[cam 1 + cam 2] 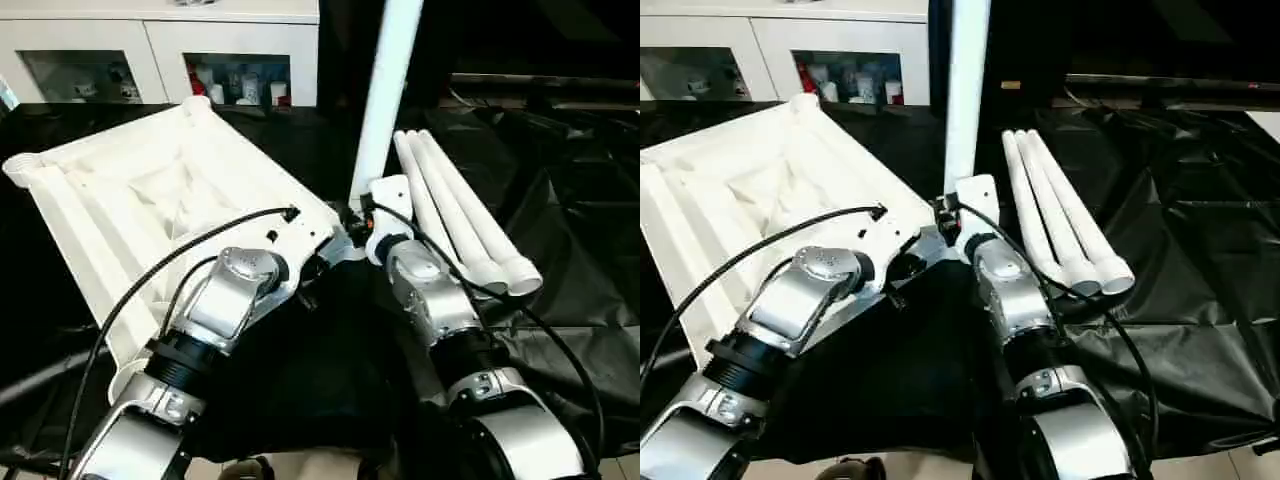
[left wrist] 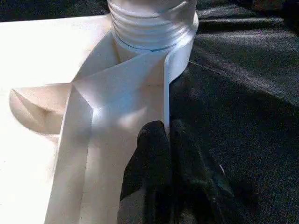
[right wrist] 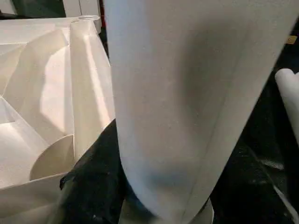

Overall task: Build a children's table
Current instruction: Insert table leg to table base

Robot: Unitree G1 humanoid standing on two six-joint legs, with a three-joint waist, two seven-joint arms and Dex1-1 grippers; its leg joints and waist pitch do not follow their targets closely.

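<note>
The right tool [image 1: 372,232] is wrapping its fingers around the base of an upright leg [image 1: 385,100], clamped on the tube just above the corner socket [image 2: 154,28] it is standing in. The left tool [image 2: 163,140] is pinching the thin rim wall of the table top [image 1: 150,190] close beside that same socket, its fingers pressed together on the plastic edge.

The table top is lying upside down on the black-covered tabletop [image 1: 580,230], ribbed underside facing up, with this corner toward the robot. Three spare legs [image 1: 460,215] are lying side by side just beyond the right arm, near the upright one.

The threaded end seems to be showing above the socket, so the leg is probably not fully seated. If the right tool is turning it while it is leaning, the threads could be crossing and jamming. The left tool's hold on so narrow an edge looks slim; should it be slipping, the whole top could be spinning with the leg. A swinging right forearm could also be knocking the spare legs into rolling away.
</note>
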